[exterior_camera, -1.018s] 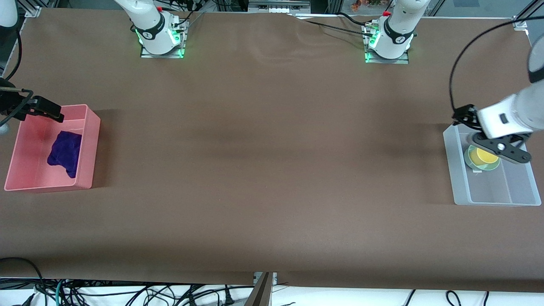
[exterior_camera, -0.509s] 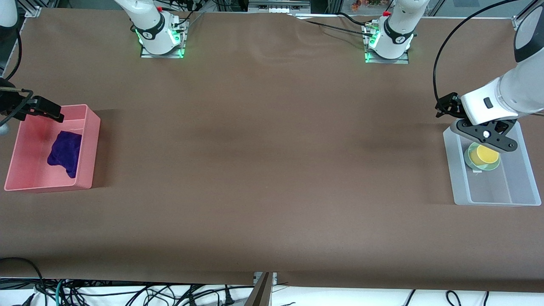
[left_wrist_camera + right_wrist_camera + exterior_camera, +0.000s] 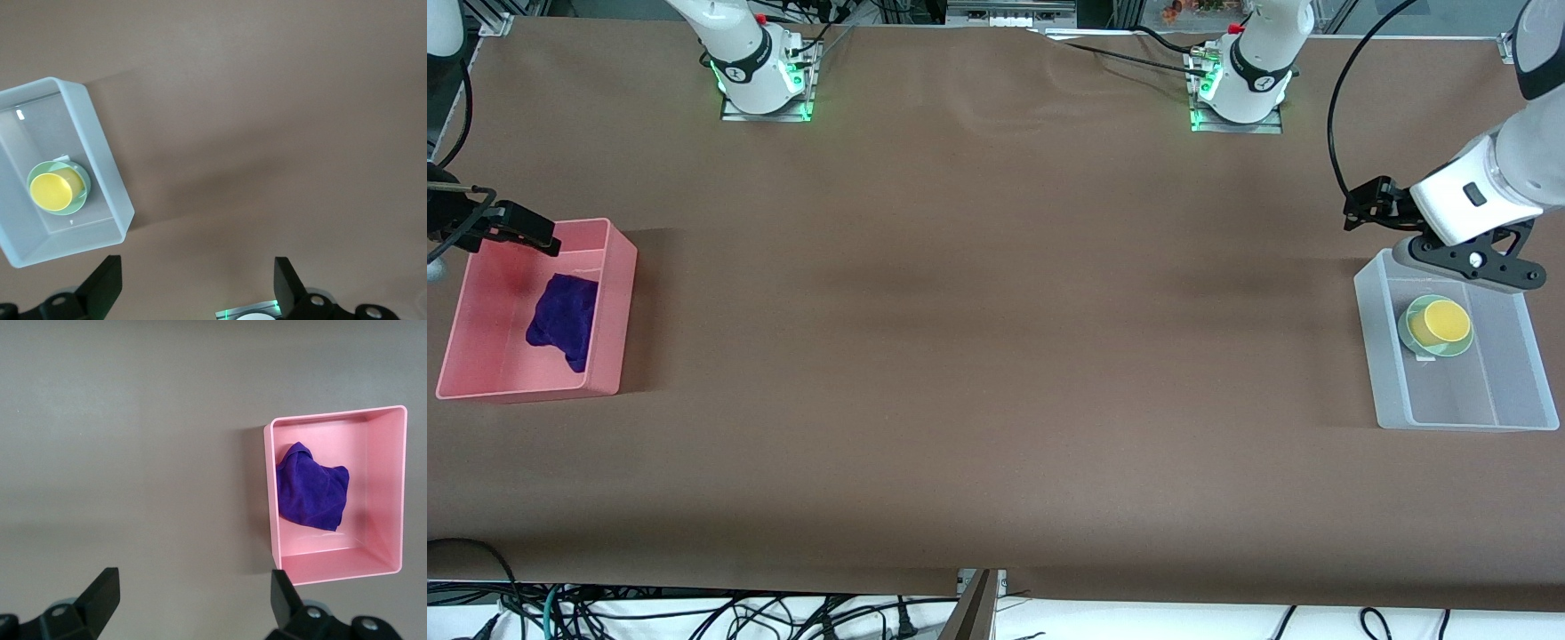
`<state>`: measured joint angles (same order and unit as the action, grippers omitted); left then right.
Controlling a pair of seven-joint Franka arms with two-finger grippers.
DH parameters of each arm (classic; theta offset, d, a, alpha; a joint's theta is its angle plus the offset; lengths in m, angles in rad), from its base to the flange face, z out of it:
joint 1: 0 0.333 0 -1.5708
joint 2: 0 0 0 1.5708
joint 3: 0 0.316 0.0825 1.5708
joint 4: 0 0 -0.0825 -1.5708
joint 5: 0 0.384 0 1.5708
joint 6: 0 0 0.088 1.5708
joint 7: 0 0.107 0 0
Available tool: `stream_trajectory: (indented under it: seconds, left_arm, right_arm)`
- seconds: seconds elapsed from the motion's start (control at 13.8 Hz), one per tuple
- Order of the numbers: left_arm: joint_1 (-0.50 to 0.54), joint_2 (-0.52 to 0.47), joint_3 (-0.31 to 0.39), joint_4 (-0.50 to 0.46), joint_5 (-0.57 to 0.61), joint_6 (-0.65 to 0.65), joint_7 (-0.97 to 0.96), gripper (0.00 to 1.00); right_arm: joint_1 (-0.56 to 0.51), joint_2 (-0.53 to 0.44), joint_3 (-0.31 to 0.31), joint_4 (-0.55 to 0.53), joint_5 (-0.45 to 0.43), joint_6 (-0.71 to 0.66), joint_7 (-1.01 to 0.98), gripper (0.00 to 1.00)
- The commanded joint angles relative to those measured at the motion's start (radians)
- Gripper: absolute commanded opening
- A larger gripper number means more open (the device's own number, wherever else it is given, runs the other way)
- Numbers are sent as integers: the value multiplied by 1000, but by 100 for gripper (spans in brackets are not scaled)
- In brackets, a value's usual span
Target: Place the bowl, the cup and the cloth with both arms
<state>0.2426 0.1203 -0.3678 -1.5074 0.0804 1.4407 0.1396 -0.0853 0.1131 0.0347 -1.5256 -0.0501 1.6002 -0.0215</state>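
The yellow cup (image 3: 1446,322) stands inside the mint-green bowl (image 3: 1410,336), and both sit in a clear plastic bin (image 3: 1389,378) at the left arm's end of the table. My left gripper (image 3: 1469,263) is open and empty, up in the air over the bin's edge nearest the robot bases. The left wrist view shows the cup (image 3: 52,190), the bowl (image 3: 79,200) and my open left gripper (image 3: 197,293). The purple cloth (image 3: 562,320) lies in a pink bin (image 3: 611,311) at the right arm's end. My right gripper (image 3: 511,227) waits open above that bin; the right wrist view shows the cloth (image 3: 310,495) and the gripper (image 3: 193,600).
The clear bin (image 3: 107,173) and the pink bin (image 3: 388,487) are the only things on the brown table cover (image 3: 996,356). The two arm bases stand along the table's edge farthest from the front camera. Cables hang below the edge nearest to it.
My left gripper has risen off the cup and bowl and drawn back toward the robot bases, leaving them in the clear bin. The right arm has not moved.
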Motion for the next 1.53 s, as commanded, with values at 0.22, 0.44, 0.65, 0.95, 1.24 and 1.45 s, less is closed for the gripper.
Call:
stream_trajectory:
  seconds: [0.22, 0.44, 0.65, 0.95, 1.24, 1.45]
  left_arm:
    - [-246, -229, 257, -290, -69, 186, -202, 100]
    - [-249, -295, 283, -392, -123, 242, -215, 100]
    - [-250, -289, 286, -381, -136, 241, -218, 100]
    - [-278, -240, 291, -295, -110, 204, -247, 100]
    - [-299, -188, 299, -226, -103, 184, -250, 100]
    - [-299, -143, 306, -169, -108, 148, -250, 100]
  right_arm:
    - [-4, 10, -1, 27, 13, -11, -15, 100]
    - [-4, 10, 1, 27, 15, -11, -14, 100]
    - [-4, 10, 1, 27, 16, -11, -11, 100]
    - [-4, 11, 1, 27, 44, -11, -9, 100]
    - [-4, 11, 1, 27, 44, -11, -11, 100]
    - [-4, 11, 1, 27, 44, -11, -12, 100]
